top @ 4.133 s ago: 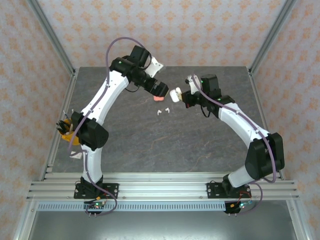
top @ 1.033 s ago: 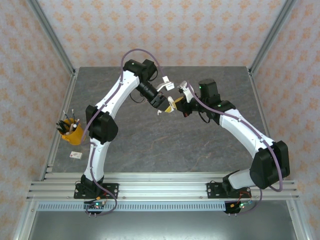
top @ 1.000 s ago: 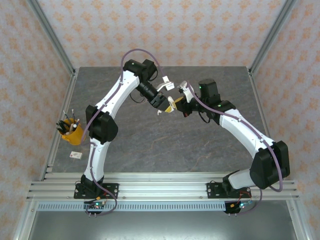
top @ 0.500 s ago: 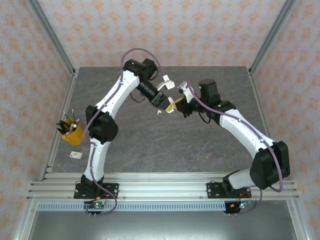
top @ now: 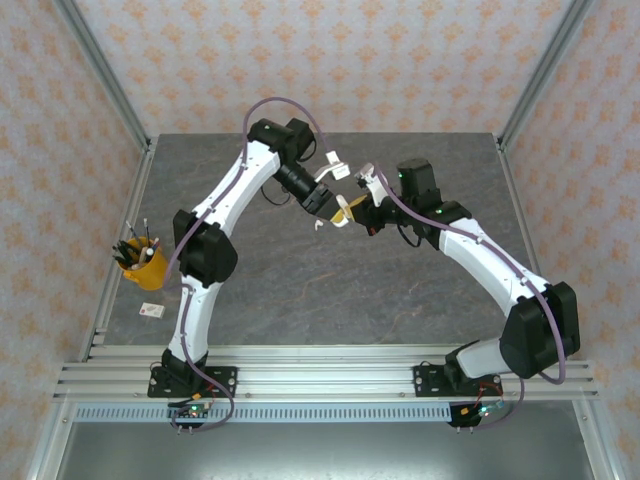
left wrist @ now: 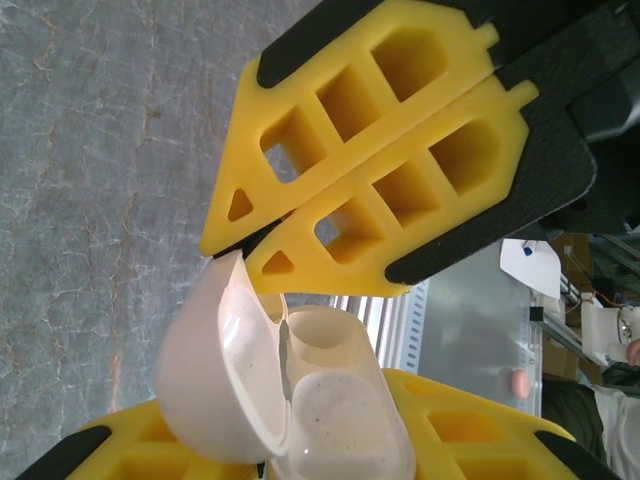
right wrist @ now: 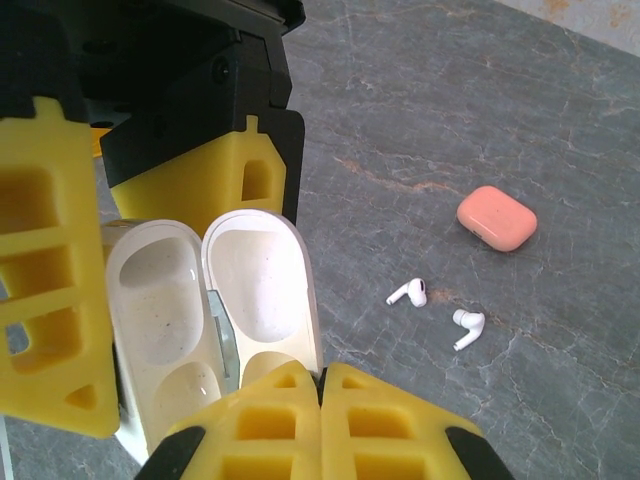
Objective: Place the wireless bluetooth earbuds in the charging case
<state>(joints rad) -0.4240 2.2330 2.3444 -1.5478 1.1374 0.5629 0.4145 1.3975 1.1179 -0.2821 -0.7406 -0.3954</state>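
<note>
Holding the charging case [left wrist: 330, 410] open over the surface [right wrist: 450, 100]

The white case is carried between the two tools near the middle of the surface, with its lid [right wrist: 262, 275] folded back on the hinge beside the base [right wrist: 150, 285]. The base is bracketed by the left tool [top: 333, 205] — its jaws stand narrow, and the yellow pads are seen lying against either side, so the case is gripped there. The right tool [right wrist: 320, 378] is closed completely, finger against finger, with the tips set at the rim of the lid; whether the thin rim is pinched between them cannot be told. A white earbud [right wrist: 408, 292] and a second white earbud [right wrist: 467, 327] are seen lying just beside each other on the surface, apart from the held case. A coral-red case [right wrist: 497, 218] is seen near them — closed, and flat on the surface.
</note>
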